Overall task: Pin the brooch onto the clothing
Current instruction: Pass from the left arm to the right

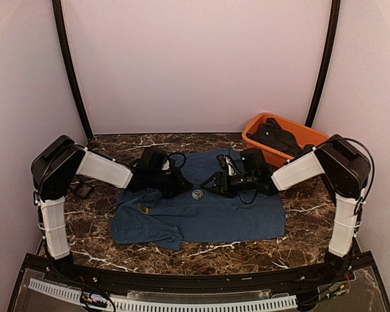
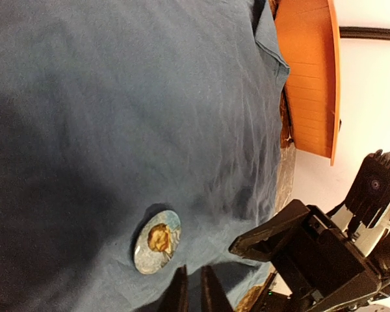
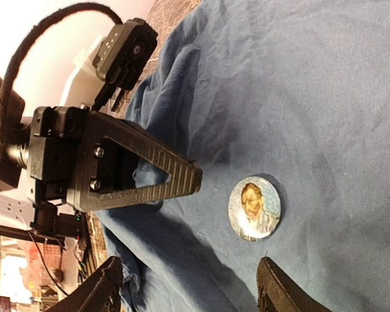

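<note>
the blue shirt [image 1: 208,218] lies spread on the dark desk [image 1: 182,257], in the middle of the frame. the round brooch [image 1: 197,194] sits on the shirt, near its top middle. the left gripper [image 2: 194,276] is pinched narrow and holds nothing, just beside the brooch. the right gripper [image 3: 190,276] is wide and empty, near the brooch.

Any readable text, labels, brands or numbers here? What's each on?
No readable text in any view.
On the brooch: a painted portrait only, no lettering.
On the clothing and the orange tub: nothing, both plain.
On the small yellow mark on the clothing: too small to read.
</note>
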Controlling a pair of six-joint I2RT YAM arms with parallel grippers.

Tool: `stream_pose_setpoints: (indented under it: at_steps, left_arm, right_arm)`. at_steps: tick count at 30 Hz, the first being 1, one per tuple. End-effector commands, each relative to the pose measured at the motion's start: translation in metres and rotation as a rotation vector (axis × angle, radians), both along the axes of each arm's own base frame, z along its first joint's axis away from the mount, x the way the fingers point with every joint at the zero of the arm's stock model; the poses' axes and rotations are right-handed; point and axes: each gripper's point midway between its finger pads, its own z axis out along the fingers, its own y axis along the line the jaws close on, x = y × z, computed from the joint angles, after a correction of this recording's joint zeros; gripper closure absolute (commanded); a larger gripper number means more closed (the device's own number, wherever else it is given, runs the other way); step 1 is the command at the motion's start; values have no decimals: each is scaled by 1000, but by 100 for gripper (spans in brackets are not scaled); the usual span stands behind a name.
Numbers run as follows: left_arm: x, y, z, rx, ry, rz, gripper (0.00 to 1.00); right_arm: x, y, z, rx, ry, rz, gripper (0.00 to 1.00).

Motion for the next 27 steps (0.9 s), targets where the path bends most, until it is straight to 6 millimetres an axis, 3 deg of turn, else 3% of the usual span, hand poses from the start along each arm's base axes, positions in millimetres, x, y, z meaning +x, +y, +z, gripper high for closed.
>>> stream_pose_setpoints:
  at_steps: [1,15,27]
  left_arm:
    - [-2,-1,2,-14,7,-16,98]
    - [-10,8,-40,124,88,-36,99]
    - [-9,5,-51,122,89,-41,99]
  right_arm:
    - [11,7,-1,53,55,-15,33]
    - [21,15,-5,63,116,-26,33]
    - [22,11,-23,9,173,-55,34]
